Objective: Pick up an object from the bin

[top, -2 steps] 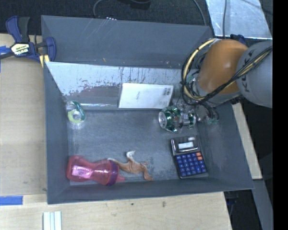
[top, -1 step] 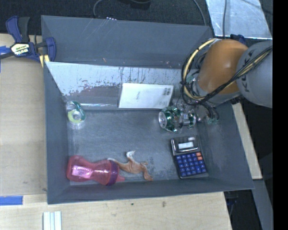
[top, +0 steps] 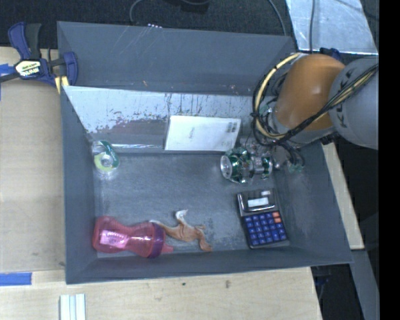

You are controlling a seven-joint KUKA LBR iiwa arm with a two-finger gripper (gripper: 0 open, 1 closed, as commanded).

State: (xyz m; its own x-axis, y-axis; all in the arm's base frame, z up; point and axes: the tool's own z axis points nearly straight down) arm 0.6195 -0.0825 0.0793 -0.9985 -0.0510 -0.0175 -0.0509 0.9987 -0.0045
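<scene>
My gripper hangs low at the right side of the bin, just under the arm's orange cover. Right against its left side sits a small shiny green and silver thing; whether it is gripped I cannot tell. A calculator with blue keys lies flat a little in front of the gripper. A white flat box leans on the back wall, to the gripper's left.
A pink bottle lies along the front wall at the left, with a tan toy figure beside it. A small clear tape roll rests at the far left. The arm and its cables cover the bin's right rim.
</scene>
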